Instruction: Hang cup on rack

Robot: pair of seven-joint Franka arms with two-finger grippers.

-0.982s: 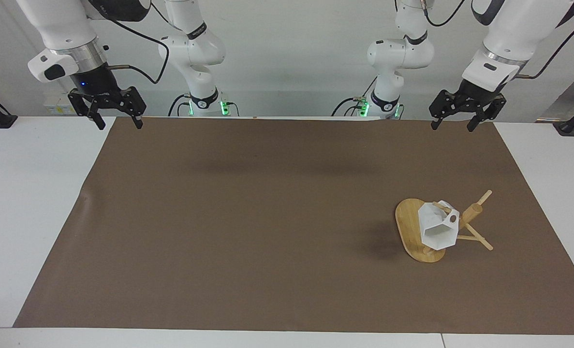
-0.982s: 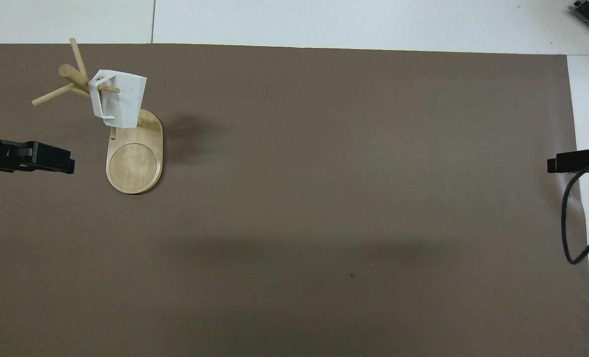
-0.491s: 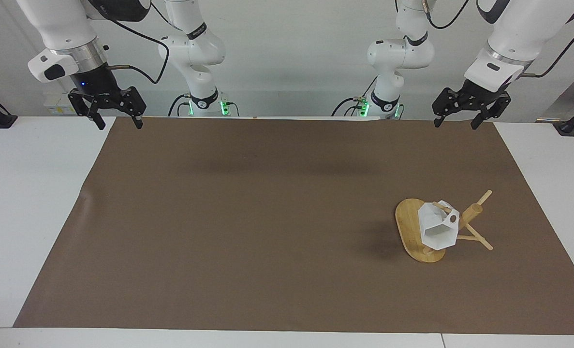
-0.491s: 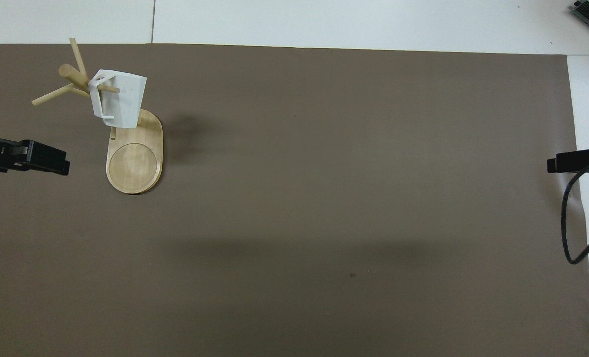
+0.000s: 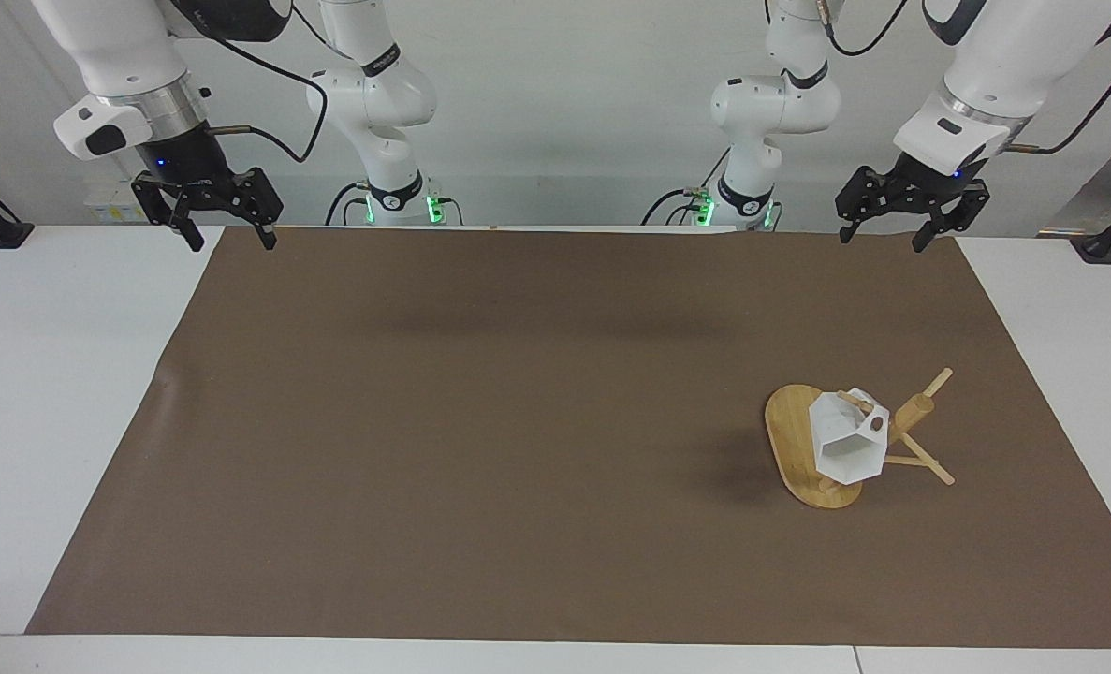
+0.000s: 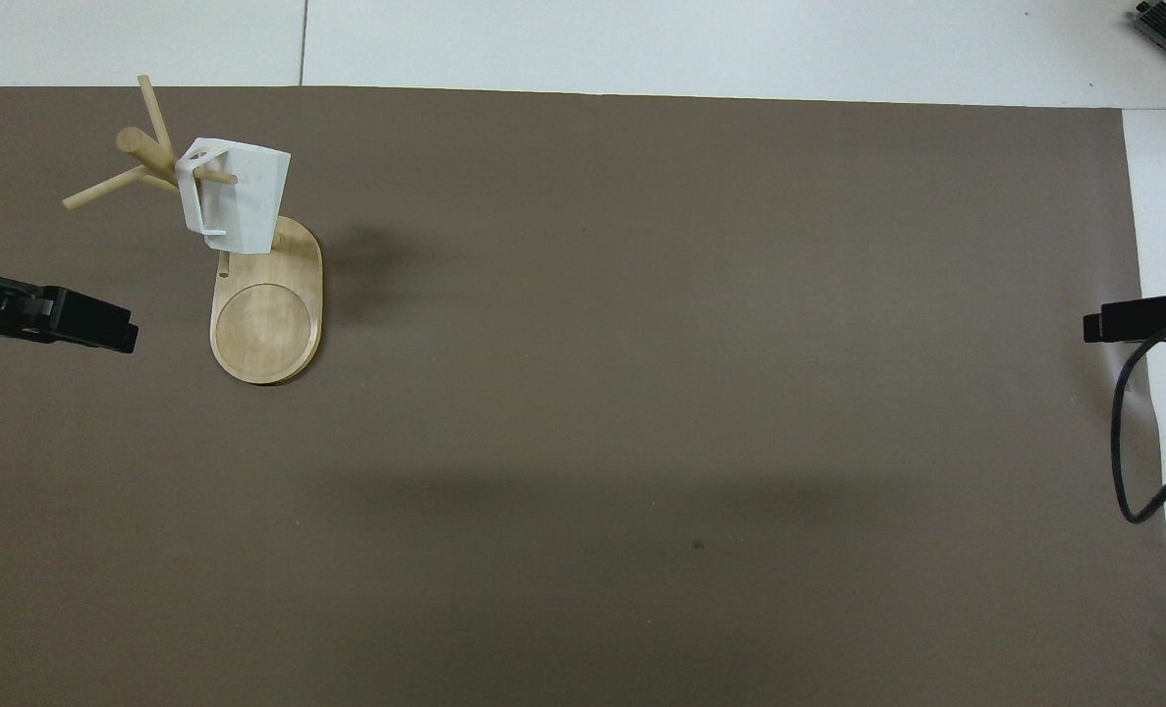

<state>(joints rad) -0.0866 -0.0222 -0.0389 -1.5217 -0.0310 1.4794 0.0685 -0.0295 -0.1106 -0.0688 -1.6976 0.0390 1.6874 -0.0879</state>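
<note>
Cup (image 5: pixel 848 444): hung on rack (image 5: pixel 803 447); no legible markings. Left claw (image 5: pixel 883 240), right claw (image 5: pixel 228 240): fingers apart, empty, high over mat.

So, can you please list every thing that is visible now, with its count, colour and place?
cup: one, white, hanging by its handle on a peg of the rack.
rack: one, light bamboo, standing on the mat toward the left arm's end of the table.
mat: one, brown, covering most of the table.
table: one, white, showing around the mat's edges.
cable: one, black, hanging by the right gripper.
left gripper: one, black, open, holding nothing, raised over the mat, about midway along the left arm's end.
right gripper: one, black, open, holding nothing, raised over the mat, about midway along the right arm's end.
</note>
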